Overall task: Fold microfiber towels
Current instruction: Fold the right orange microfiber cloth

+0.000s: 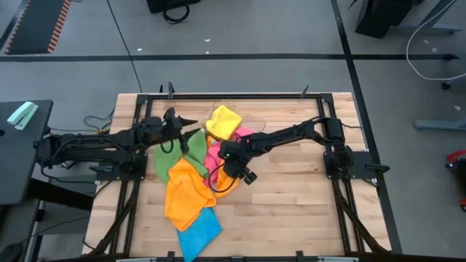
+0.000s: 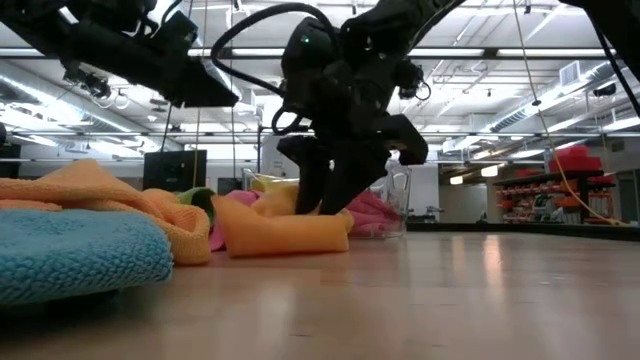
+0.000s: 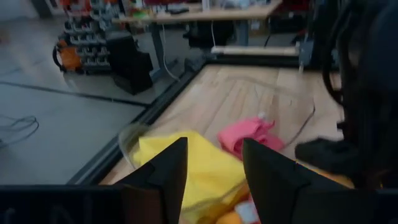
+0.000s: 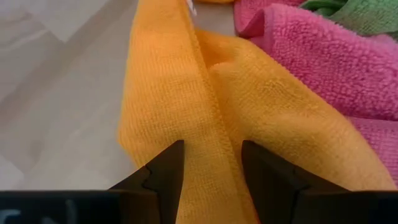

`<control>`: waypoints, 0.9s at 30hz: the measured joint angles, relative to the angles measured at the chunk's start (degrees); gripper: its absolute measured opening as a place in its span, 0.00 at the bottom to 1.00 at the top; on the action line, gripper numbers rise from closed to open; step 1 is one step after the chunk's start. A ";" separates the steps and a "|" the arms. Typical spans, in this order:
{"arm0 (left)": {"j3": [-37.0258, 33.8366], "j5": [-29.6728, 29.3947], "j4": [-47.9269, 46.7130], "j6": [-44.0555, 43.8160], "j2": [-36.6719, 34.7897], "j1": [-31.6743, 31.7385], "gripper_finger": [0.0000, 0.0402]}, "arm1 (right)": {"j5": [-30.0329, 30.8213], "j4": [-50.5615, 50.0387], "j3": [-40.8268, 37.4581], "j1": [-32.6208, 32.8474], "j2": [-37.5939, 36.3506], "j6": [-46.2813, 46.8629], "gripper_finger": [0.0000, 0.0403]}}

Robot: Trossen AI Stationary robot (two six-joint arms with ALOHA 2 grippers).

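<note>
The microfiber towels lie in a loose overlapping pile left of the table's middle: yellow (image 1: 223,120) at the far end, then green (image 1: 171,159), pink (image 1: 217,156), orange (image 1: 186,193) and blue (image 1: 198,233) nearest the front edge. My right gripper (image 1: 229,177) is open and slants down over the orange towel's right-hand part (image 2: 280,235). A raised fold of that towel lies between its fingers (image 4: 165,177). My left gripper (image 1: 186,122) is open and hangs in the air over the pile's far left, with the yellow towel (image 3: 186,165) below and ahead of it. My right gripper comes slanting down from the table's right side, its open fingers standing on either side of a raised fold (image 4: 211,124) of the orange towel, along the fold. The towel lies rumpled on the table. Whether the fingertips touch the cloth, I cannot tell.
A clear plastic tray (image 2: 397,200) stands at the far side of the pile, under the yellow towel. Bare wooden tabletop (image 1: 298,204) stretches to the right and front of the towels. A black frame (image 1: 240,95) borders the table.
</note>
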 joint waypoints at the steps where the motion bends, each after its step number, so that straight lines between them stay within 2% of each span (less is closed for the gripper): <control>1: 0.00 0.00 1.18 0.00 0.00 0.01 0.40 | -0.06 -0.35 0.00 0.03 0.00 0.64 0.41; 5: 0.00 0.00 5.54 0.04 0.00 -0.01 0.40 | 0.00 -2.89 0.00 0.25 0.00 1.71 0.33; 9: 0.00 0.00 9.67 -0.02 0.00 -0.01 0.40 | 0.31 -3.29 0.00 0.64 0.00 2.04 0.17; 13: 0.00 0.00 11.33 -5.97 -0.02 -0.27 0.40 | 2.37 -3.93 0.00 2.04 0.00 2.78 0.03; 18: 0.00 0.04 9.75 -12.64 0.00 -0.44 0.40 | 9.13 -5.69 0.00 5.17 -0.43 3.22 0.02; 23: 0.00 0.70 5.60 -21.02 0.00 -1.16 0.40 | 10.61 -8.69 0.00 7.92 -1.85 7.94 0.01; 27: 0.00 1.97 3.56 -23.47 0.73 -4.42 0.40 | 18.77 -14.17 0.00 11.04 -3.43 11.11 0.01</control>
